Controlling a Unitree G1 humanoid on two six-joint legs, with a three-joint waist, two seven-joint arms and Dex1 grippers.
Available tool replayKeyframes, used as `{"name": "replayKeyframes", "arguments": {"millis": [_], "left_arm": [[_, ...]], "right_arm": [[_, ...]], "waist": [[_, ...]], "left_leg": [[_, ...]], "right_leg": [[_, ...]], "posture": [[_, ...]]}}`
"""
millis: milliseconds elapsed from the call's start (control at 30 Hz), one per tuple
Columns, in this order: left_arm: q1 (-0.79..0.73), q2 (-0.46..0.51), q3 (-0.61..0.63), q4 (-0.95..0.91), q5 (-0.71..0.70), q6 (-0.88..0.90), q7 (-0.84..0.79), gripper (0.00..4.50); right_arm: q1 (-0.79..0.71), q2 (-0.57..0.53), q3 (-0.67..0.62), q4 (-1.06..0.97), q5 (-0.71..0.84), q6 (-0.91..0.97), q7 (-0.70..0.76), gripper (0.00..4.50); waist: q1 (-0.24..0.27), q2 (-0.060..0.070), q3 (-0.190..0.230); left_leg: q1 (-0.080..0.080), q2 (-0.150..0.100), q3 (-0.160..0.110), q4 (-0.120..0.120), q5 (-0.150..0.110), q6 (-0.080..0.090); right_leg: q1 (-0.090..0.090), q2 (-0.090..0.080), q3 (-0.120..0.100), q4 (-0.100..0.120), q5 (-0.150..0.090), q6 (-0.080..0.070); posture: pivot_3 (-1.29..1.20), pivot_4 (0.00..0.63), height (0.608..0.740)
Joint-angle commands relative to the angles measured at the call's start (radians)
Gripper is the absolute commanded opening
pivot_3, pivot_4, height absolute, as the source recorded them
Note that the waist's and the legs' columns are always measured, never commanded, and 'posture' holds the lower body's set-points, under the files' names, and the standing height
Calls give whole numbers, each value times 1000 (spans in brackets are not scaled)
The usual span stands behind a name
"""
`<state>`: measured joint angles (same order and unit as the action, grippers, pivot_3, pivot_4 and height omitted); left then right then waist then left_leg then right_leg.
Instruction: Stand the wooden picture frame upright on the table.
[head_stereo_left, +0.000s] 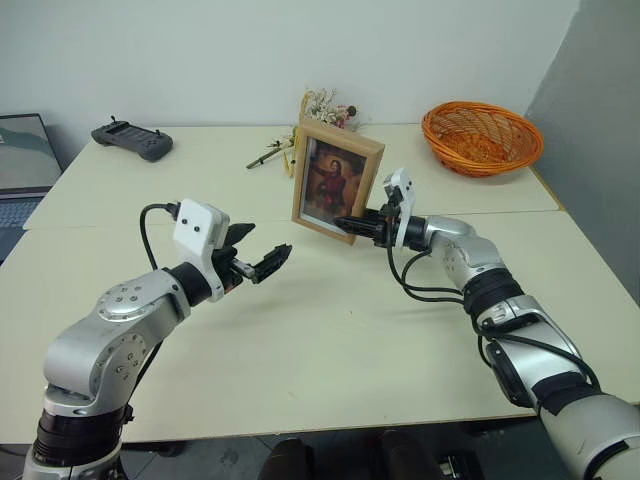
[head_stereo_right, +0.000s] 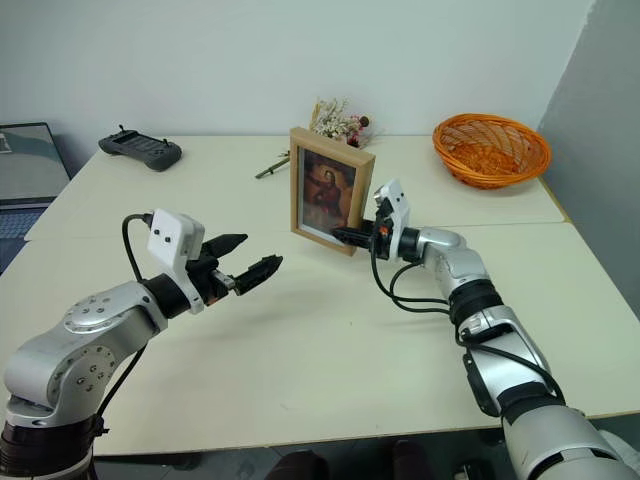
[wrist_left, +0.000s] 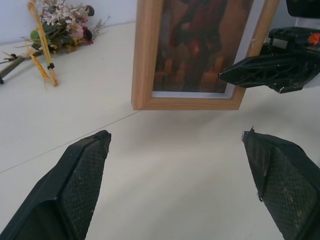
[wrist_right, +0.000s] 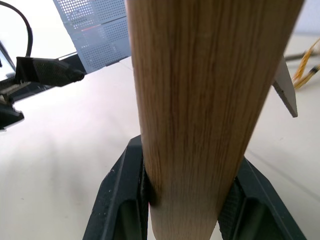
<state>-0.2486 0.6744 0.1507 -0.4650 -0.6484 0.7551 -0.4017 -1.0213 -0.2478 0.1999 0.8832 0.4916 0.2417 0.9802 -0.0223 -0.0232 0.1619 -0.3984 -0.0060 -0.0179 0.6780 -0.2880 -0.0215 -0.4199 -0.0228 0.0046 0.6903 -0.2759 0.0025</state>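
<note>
A wooden picture frame is held upright in the air above the middle of the pale counter, its portrait side facing the robot. The right gripper is reaching in from the right with its fingers clenched on the frame's lower right edge; the right wrist view shows the light-wood edge wedged between the two black pads. The left gripper is hovering in front of the frame and to its left, apart from it, its fingers spread wide and grasping nothing. Behind the frame, a small bunch of dried flowers is lying on the counter, its stems trailing toward the left. An orange wicker basket is sitting at the far right corner, well apart from the frame. A dark handheld controller is resting at the far left of the counter, and a laptop is showing at the left edge beyond it. The stretch of counter between the left gripper and the frame is lying bare.
</note>
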Motion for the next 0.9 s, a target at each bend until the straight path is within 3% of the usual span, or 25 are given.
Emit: {"name": "replayKeyframes", "arguments": {"millis": [33, 233, 300, 333, 533, 700, 900], "left_arm": [[-6, -26, -40, 16, 78, -65, -2, 4500], [-5, -54, -66, 58, 125, -96, -27, 4500], [-5, -57, -65, 65, 127, -94, -39, 4500], [-5, -56, -66, 67, 132, -96, -45, 4500], [-25, -58, -72, 103, 147, -90, -83, 4500], [-46, -42, -65, 145, 153, -88, -127, 4500], [-85, 29, -13, 246, 167, -111, -206, 4500]], "right_arm": [[8, 34, -34, 57, -55, 18, 5, 1312], [49, 63, -53, 105, -151, -59, -6, 1312], [53, 66, -65, 102, -164, -74, 7, 2010], [56, 67, -68, 99, -170, -76, 8, 2023], [115, 32, -78, 9, -208, -69, 53, 3440], [256, -106, -99, -214, -218, 20, 60, 4467], [461, -324, -168, -797, -127, 288, 23, 4467]], "waist": [[1, 0, 0], [-5, 0, 0], [-5, 0, 0], [-5, 0, 0], [-4, 0, 0], [3, 0, 0], [5, 1, 1]], "left_leg": [[-1, 0, 0, 0, 0, 0], [0, 0, 1, 0, 0, 0], [0, 0, 0, 0, 0, 0], [0, 0, 0, 0, 0, 0], [0, 0, 0, 0, 0, 0], [-1, 0, 0, 0, 0, 0], [-1, 0, -1, 0, 0, 1]], "right_leg": [[0, 0, 0, 0, 0, 0], [-1, 0, 0, 1, 0, 0], [-1, 0, 0, 1, 0, 0], [-1, 0, 0, 2, 0, 0], [0, 0, 0, 1, 0, 0], [0, 0, -1, 1, 0, 0], [0, 0, -1, 0, 0, 0]], "posture": [[0, 150, 740], [0, 150, 740], [0, 150, 740], [0, 150, 740], [0, 150, 740], [0, 150, 740], [0, 150, 740]]}}
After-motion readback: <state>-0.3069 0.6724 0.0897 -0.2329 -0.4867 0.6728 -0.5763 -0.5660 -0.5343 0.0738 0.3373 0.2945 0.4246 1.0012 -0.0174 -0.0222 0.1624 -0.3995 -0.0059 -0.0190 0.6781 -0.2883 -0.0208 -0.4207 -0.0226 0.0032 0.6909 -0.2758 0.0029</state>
